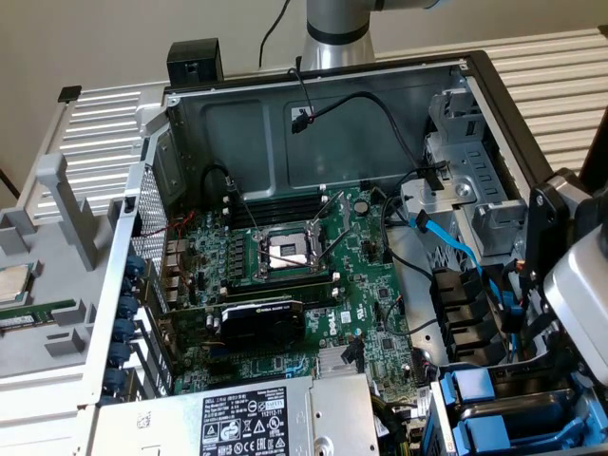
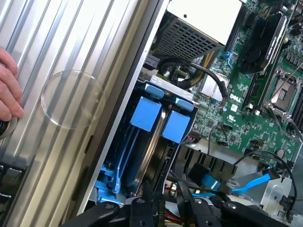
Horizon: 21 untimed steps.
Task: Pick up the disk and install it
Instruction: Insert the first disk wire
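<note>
Disk: flat silver-metal unit. The wrist view shows it edge-on as a long, dull-shiny metal strip, and its broad faces are hidden.
Fitting: blue plastic frame. Its square tab sits at the far end of the strip, and blue rails lie alongside.
Location: standing on edge inside the drive bay, at the near corner of the open computer case, on the exterior view's right.
Neighbour: second blue tab, just beside the first, in the adjoining slot.

Gripper: black, at the open end of the bay, in line with the disk's edge and nearest to it. Whether it is released, clenched or grasping the disk cannot be told, and neither can contact.

Case contents:
- Green motherboard, with an open processor socket at its middle.
- Black graphics card, just on the near side of the socket.
- Grey power-supply box with a black-and-white label, at the near edge, to the exterior view's left of the bay.
- Blue flat cable, down the right side toward the bay.

Surroundings: ribbed grey panel beside the bay. A person's hand rests on it, well apart from the disk.
</note>
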### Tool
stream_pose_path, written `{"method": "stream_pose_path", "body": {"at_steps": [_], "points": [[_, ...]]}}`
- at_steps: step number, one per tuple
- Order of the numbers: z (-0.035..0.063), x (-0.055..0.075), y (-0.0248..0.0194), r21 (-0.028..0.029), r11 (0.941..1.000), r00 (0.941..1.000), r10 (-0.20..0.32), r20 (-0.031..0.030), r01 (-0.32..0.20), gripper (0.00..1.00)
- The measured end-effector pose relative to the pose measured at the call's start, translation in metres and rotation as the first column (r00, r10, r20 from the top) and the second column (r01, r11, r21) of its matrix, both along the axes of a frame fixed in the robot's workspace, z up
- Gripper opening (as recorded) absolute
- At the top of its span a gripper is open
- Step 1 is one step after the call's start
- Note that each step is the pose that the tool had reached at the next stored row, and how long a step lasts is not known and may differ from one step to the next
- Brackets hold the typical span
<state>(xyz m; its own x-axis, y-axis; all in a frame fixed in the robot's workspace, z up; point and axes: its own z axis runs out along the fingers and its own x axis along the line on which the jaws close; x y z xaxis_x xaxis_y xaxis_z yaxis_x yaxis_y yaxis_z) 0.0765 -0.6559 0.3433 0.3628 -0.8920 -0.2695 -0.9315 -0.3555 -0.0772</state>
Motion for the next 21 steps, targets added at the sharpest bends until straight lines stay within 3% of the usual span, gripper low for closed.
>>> {"method": "stream_pose_path", "body": {"at_steps": [2, 7, 16, 18, 21], "points": [[0.0001, 0.0000, 0.0000, 0.0007, 1.0000, 1.0000, 0.000, 0.0000, 0.000, 0.34], [0.0000, 0.0000, 0.0000, 0.0018, 1.0000, 1.0000, 0.000, 0.0000, 0.000, 0.17], [-0.0001, 0.0000, 0.0000, 0.0006, 1.0000, 1.0000, 0.000, -0.0001, 0.000, 0.17], [0.0006, 0.0000, 0.0003, -0.0021, 1.0000, 1.0000, 0.000, 0.0000, 0.000, 0.17], [0.0028, 0.0000, 0.0017, -0.0133, 0.9999, 1.0000, 0.000, 0.0000, 0.000, 0.17]]}}
